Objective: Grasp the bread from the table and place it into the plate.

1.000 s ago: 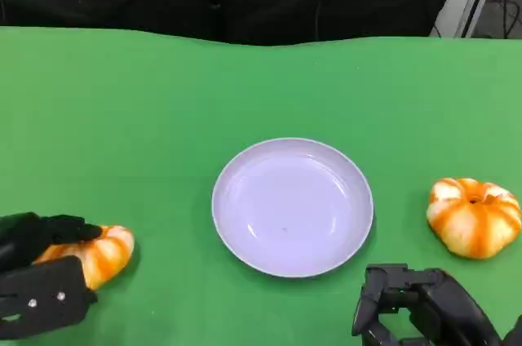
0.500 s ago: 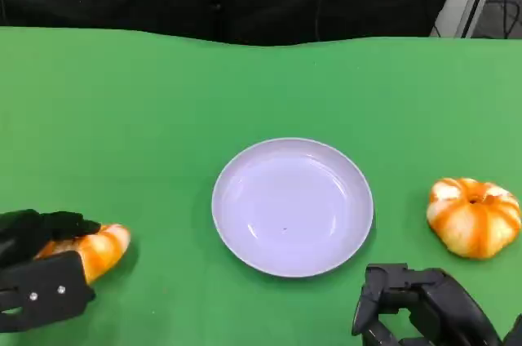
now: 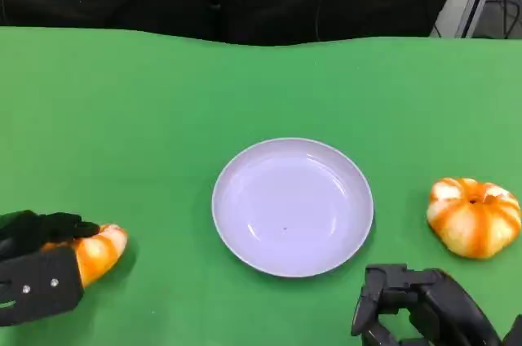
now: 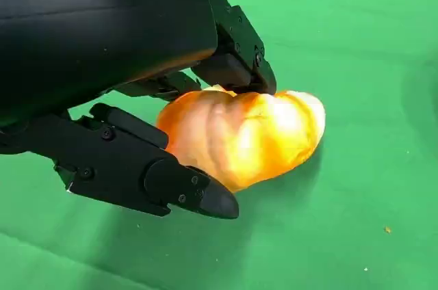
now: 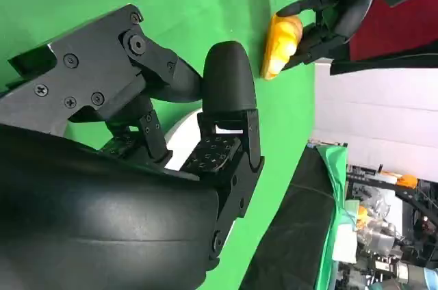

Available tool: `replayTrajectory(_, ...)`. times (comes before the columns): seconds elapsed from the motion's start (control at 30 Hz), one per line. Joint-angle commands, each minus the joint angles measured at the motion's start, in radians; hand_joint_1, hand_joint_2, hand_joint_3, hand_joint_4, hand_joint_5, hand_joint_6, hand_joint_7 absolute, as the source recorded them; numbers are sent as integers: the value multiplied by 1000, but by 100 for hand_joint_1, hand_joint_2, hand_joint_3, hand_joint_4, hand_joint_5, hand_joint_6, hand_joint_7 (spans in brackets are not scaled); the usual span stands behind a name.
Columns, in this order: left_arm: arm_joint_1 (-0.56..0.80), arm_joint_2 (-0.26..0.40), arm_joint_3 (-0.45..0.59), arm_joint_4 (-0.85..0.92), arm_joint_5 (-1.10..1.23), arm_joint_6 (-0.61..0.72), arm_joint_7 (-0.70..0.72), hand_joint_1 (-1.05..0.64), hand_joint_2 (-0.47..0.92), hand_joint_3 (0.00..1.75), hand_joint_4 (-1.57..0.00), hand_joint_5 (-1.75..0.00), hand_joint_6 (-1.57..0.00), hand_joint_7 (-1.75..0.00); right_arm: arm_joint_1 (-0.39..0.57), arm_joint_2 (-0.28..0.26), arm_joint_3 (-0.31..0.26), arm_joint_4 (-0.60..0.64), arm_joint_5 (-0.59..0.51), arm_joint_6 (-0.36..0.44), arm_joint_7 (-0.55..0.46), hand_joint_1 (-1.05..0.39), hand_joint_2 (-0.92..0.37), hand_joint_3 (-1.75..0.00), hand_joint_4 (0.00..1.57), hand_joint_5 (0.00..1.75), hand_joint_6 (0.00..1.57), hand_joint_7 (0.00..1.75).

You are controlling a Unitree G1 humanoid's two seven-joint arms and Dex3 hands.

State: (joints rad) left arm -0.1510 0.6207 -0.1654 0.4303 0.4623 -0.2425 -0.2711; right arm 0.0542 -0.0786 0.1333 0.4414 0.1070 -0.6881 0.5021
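Bread [image 3: 99, 251] sits at the near left part of the green surface [image 3: 163, 101], inside the left hand [image 3: 37, 268]. The fingers [image 4: 150, 177] of this hand are around it on two sides, but the hand does not yet grip the bread; the left wrist view shows its free end near the cloth, and I cannot tell if it touches. The plate [image 3: 292, 206] lies in the middle, well apart from the bread, with nothing in it. A second bread [image 3: 474, 216] lies right of the plate. The right hand [image 3: 416, 305] is low at the near right, fingers curled in, holding nothing.
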Motion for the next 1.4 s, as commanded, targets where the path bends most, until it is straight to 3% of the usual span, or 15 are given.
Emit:
replayTrajectory(0.03, 24, 14, -8, -20, 16, 24, 4, -33, 80, 1, -51, 0, -50, 0, 6, -4, -4, -8, 8, 4, -1, -10, -56, -107, 82, 159, 84, 130)
replayTrajectory(0.07, 36, 12, -4, -41, 30, 38, 24, -23, 81, 0, -60, -22, -62, -11, 7, -4, -3, -10, 7, 6, -3, -10, -56, -107, 82, 159, 85, 130)
replayTrajectory(0.1, 45, 11, -2, -56, 39, 49, 38, -15, 82, 0, -45, -76, -63, -33, 7, -4, -3, -11, 5, 7, -4, -10, -56, -107, 82, 159, 85, 130)
replayTrajectory(0.13, 50, 10, -1, -67, 45, 58, 46, -12, 83, 0, -38, -98, -58, -52, 7, -4, -3, -12, 5, 8, -5, -10, -56, -107, 82, 159, 85, 130)
replayTrajectory(0.17, 52, 10, -2, -72, 45, 63, 48, -11, 83, 0, -33, -113, -53, -66, 7, -4, -3, -13, 5, 8, -5, -10, -56, -107, 82, 158, 85, 130)
replayTrajectory(0.2, 52, 3, 3, -71, 35, 68, 49, -10, 83, 0, -32, -116, -51, -70, 6, -3, -3, -10, 8, 5, -2, -10, -56, -107, 82, 158, 85, 130)
replayTrajectory(0.23, 52, -7, 8, -69, 25, 77, 56, -7, 87, 1, -29, -141, -42, -102, 6, -3, -3, -10, 10, 6, 0, -10, -57, -107, 82, 158, 85, 130)
replayTrajectory(0.3, 51, -19, 13, -66, 15, 88, 65, -5, 90, 1, -29, -166, -35, -135, 6, -4, -3, -10, 12, 7, 2, -10, -57, -106, 82, 157, 85, 129)
replayTrajectory(0.43, 51, -33, 18, -57, 8, 85, 93, -4, 90, 0, -29, -173, -32, -145, 7, -4, -3, -11, 11, 7, 2, -10, -58, -105, 82, 156, 85, 129)
replayTrajectory(0.5, 51, -49, 23, -41, 1, 74, 124, -3, 89, 0, -42, -174, -32, -168, 7, -5, -4, -10, 9, 6, 0, -10, -58, -105, 83, 157, 86, 129)
replayTrajectory(0.57, 50, -54, 26, -32, -7, 64, 139, -2, 89, 0, -45, -175, -32, -173, 5, -4, -4, -7, 12, 4, 3, -9, -58, -105, 83, 157, 85, 129)
replayTrajectory(1.0, 57, -67, 41, -3, -37, -15, 213, -8, 85, 1, -57, -175, -42, -175, 10, -3, -2, -12, 2, 5, -3, -11, -57, -104, 82, 157, 85, 129)
replayTrajectory(1.2, 79, -62, 54, -58, -30, -10, 221, -5, 85, 1, -57, -175, -42, -175, 9, -3, -2, -15, 3, 6, -3, -11, -57, -105, 83, 157, 85, 129)
replayTrajectory(1.4, 140, -59, 95, -225, -33, 22, 211, -3, 86, 1, -57, -175, -41, -175, 2, -2, -4, 5, 9, -4, 5, -11, -56, -106, 83, 157, 85, 129)
